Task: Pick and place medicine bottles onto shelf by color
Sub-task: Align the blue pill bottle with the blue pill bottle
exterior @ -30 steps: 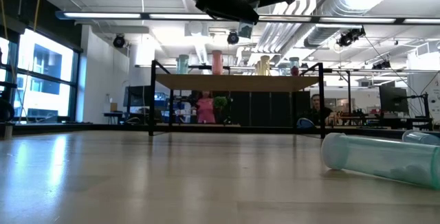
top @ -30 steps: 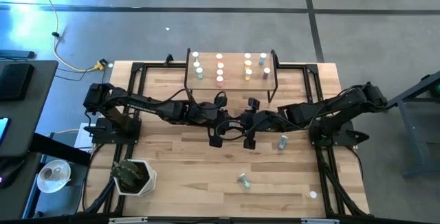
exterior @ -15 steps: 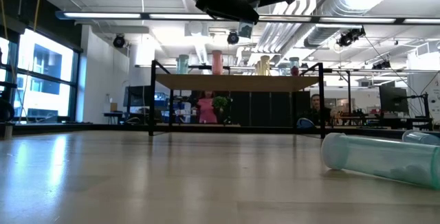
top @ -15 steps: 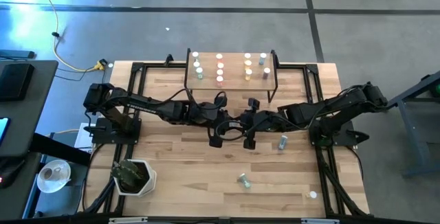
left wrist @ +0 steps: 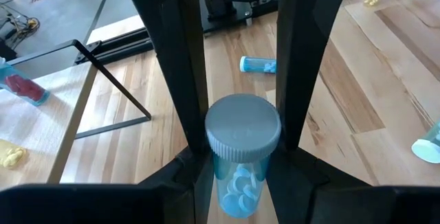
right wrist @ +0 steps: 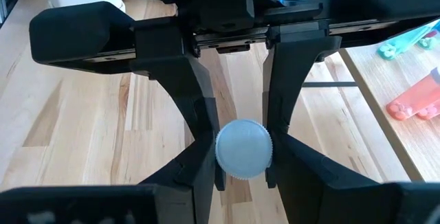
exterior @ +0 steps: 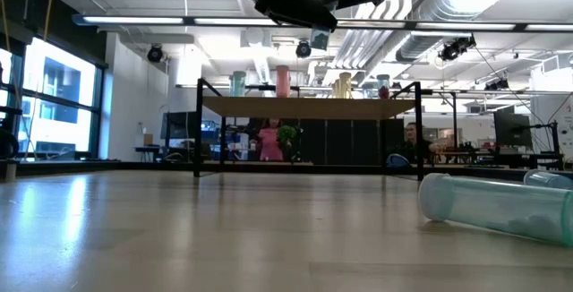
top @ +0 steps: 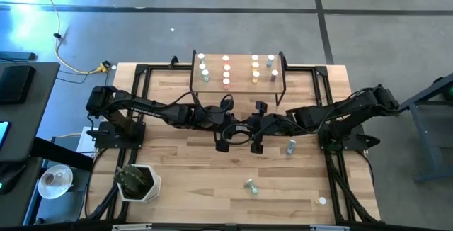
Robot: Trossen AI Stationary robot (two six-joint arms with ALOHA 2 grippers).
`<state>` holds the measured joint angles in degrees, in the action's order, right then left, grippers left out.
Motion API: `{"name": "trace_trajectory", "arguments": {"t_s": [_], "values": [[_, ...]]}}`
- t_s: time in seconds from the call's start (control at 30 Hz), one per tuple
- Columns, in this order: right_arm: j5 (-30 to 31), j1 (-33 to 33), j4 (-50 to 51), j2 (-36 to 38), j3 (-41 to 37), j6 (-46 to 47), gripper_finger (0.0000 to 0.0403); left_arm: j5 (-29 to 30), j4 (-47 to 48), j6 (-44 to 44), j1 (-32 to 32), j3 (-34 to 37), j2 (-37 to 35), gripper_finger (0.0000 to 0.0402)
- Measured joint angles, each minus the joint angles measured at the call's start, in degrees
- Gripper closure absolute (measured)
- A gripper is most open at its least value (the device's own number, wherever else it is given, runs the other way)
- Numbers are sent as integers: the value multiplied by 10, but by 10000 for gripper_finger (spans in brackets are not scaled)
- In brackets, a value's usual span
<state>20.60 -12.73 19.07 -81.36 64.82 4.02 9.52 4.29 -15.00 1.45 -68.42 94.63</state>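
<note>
While both pincers meet mid-worktop, one blue bottle (left wrist: pixel 243 157) sits pinched between them.
Left pincer (top: pixel 224 140) and right pincer (top: pixel 255 140) both clamp it, at 6 o'clock from the shelf (top: pixel 239 59); loose bottles (top: pixel 291 146) lie at 3 and 5 o'clock.

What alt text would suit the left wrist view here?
The left gripper is shut on a blue bottle with a grey-white cap, held upright above the wooden table. Another blue bottle lies on its side farther off, and the shelf, holding red and yellow bottles, is at one edge.
</note>
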Motion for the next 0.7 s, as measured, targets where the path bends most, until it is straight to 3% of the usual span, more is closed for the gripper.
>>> {"name": "trace_trajectory", "arguments": {"t_s": [0.2,0.7], "values": [[0,0,0,0,0,0,282,1,1,0,0,0,0,285],[1,0,-1,0,0,0,282,2,2,14,0,0,0,191]]}}
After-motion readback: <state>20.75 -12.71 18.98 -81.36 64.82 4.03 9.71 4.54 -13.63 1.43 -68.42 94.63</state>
